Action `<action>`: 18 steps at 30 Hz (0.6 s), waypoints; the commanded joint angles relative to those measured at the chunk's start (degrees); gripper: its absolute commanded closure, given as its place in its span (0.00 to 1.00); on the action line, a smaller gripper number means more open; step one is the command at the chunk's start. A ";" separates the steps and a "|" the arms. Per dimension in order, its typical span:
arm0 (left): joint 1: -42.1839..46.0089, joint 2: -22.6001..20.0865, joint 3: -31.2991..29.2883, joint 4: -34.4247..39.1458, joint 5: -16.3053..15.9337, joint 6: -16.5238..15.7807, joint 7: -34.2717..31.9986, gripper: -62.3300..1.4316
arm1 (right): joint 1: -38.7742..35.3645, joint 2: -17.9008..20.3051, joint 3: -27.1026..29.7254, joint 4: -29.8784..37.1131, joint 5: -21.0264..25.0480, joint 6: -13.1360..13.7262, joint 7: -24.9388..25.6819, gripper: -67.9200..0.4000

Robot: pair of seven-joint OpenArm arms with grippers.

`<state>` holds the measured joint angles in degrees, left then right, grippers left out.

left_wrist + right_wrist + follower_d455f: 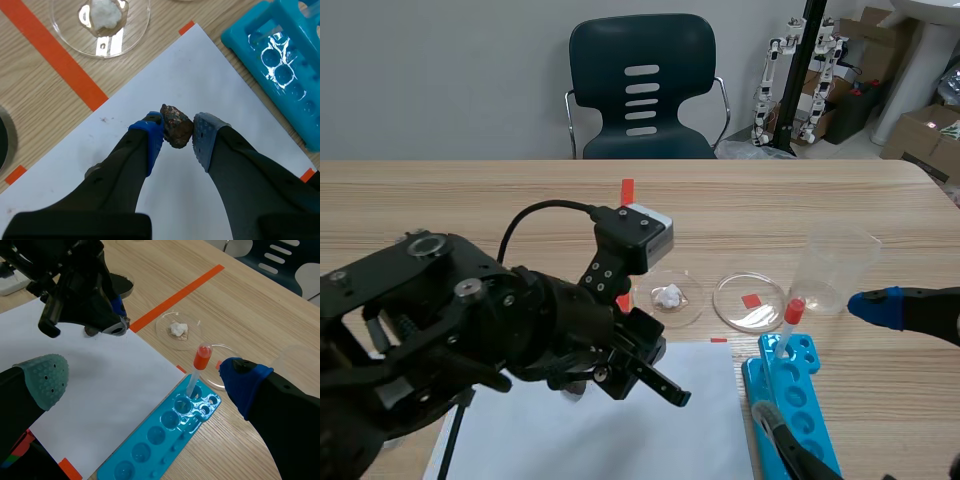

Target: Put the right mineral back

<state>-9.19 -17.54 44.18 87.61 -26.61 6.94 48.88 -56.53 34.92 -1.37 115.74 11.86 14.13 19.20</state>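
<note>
Now the left end effector (177,135) is clamped on the dark brown mineral (176,126) over the white paper (620,430), near left. Best carry it right and farther, over the empty petri dish (765,314), lower gently, then release. The right end effector (145,382) has its fingers apart.

Dark brown lumpy mineral (176,126), clamped in left pincer (177,134).

Left arm (470,330): bulky black housings with round silver-grey caps (425,245) and small screws. A black cable (535,208) runs to a black wrist camera block (638,235) with a light grey top. Left hand (177,131): two thick black fingers, one blue pad (154,136) and one grey-blue dotted pad (204,135). Right hand (145,377): black fingers, one grey-green dotted pad (47,376) and one blue pad (245,382).
</note>
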 commanded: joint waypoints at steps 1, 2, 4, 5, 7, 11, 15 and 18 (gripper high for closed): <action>-0.98 1.57 -0.28 -0.79 0.04 -0.02 0.44 0.93 | 0.35 -0.02 0.33 0.28 0.39 -0.20 0.68 0.06; -1.60 2.47 -0.24 -1.95 0.04 -0.02 0.79 0.93 | 0.35 -0.02 0.33 0.28 0.39 -0.20 0.68 0.06; -2.95 4.24 -0.26 -4.35 0.07 0.00 1.46 0.93 | 0.35 -0.02 0.33 0.28 0.39 -0.20 0.68 0.06; -3.58 5.16 -0.26 -5.60 0.07 0.00 2.03 0.93 | 0.35 -0.02 0.33 0.28 0.39 -0.20 0.68 0.06; -4.96 6.86 -0.24 -8.22 0.50 0.04 3.30 0.93 | 0.35 -0.02 0.33 0.28 0.39 -0.20 0.68 0.06; -7.08 9.99 -0.24 -13.42 1.90 0.44 5.35 0.93 | 0.35 -0.02 0.33 0.28 0.39 -0.20 0.68 0.06; -8.87 12.46 -0.24 -17.75 2.43 1.51 6.93 0.93 | 0.35 -0.02 0.33 0.28 0.39 -0.20 0.68 0.06; -9.97 14.01 -0.26 -20.57 2.45 1.55 8.68 0.93 | 0.35 -0.02 0.33 0.28 0.39 -0.20 0.68 0.06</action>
<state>-18.46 -4.27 44.23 66.00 -24.03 8.56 57.47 -56.53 34.92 -1.37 115.74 11.86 14.13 19.20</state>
